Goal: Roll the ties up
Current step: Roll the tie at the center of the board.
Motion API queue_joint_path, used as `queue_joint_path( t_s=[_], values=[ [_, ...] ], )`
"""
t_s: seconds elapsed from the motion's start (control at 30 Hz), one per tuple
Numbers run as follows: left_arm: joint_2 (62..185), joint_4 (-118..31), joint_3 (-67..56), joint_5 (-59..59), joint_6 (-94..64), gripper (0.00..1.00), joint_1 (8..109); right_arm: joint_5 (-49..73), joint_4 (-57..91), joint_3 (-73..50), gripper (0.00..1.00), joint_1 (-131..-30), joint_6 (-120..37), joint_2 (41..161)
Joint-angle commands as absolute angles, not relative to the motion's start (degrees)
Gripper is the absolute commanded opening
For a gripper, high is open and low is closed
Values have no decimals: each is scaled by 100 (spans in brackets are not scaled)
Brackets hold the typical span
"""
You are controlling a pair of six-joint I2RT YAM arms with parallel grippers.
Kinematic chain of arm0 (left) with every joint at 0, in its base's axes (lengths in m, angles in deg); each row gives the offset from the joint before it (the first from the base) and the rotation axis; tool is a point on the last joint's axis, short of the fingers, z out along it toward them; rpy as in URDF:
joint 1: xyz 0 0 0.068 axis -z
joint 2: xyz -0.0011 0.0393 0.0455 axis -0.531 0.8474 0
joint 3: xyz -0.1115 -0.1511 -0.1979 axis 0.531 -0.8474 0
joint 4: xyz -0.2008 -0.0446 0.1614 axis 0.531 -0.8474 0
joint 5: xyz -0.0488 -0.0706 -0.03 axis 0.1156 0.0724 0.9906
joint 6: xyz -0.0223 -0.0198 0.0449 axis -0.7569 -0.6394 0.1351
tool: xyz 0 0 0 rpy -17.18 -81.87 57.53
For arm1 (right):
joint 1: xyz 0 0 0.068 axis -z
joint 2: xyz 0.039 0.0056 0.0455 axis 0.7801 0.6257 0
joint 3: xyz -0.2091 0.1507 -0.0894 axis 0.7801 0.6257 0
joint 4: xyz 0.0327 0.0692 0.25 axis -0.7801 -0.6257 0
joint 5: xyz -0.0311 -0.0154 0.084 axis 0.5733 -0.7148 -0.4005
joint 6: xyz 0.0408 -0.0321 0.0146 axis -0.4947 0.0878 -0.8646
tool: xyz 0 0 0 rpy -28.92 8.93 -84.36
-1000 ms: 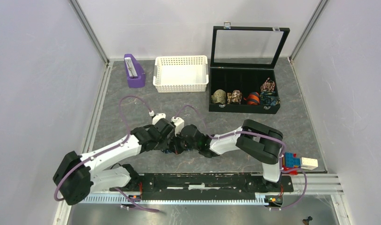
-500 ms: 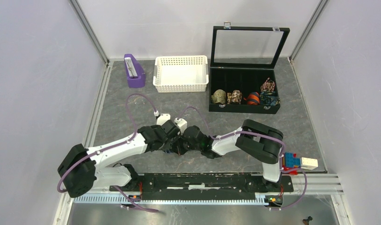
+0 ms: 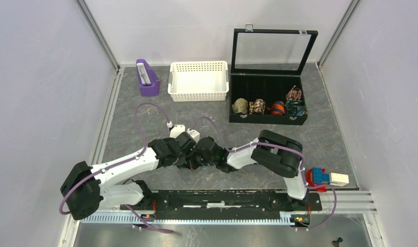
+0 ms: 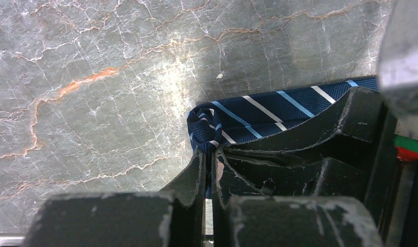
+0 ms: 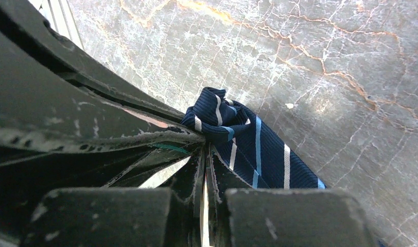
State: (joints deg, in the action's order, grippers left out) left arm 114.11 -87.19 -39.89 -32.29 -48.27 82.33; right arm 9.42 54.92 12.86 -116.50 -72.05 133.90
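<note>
The navy tie with thin light-blue and white stripes lies on the grey marbled table. Its folded, bunched end shows in the left wrist view [image 4: 248, 117] and in the right wrist view [image 5: 248, 144]. My left gripper [image 4: 211, 150] is shut on that bunched end. My right gripper [image 5: 206, 146] is shut on the same end from the other side, fingertips touching the left gripper's. In the top view both grippers meet at mid-table, left [image 3: 188, 153] and right [image 3: 202, 156], and they hide the tie.
A black display case [image 3: 268, 119] with its lid up stands at the back right and holds olive [image 3: 240, 106], brown [image 3: 257, 107] and orange [image 3: 277, 108] rolls. A white basket [image 3: 198, 81] and a purple metronome [image 3: 146, 78] stand at the back. Toy blocks [image 3: 326, 178] lie at the near right.
Both grippers stay shut together on the tie's end. The pair has shifted slightly left, and the right arm's elbow has swung a little left.
</note>
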Motion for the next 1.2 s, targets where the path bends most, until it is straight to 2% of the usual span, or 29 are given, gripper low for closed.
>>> queue_joint_path(
  t_s=[0.0, 0.63, 1.17],
  values=[
    [11439, -8627, -3820, -3257, -5159, 2, 8261, 930, 5776, 1274, 4, -11585, -7210, 13358],
    [12204, -8202, -3599, -3136, -5390, 2, 8392, 1002, 5750, 1779, 4, -11341, -7194, 12966],
    [12877, -9093, -2779, -3634, -4869, 2, 8419, 1205, 5091, 2777, 7, -10917, -7008, 11391]
  ],
)
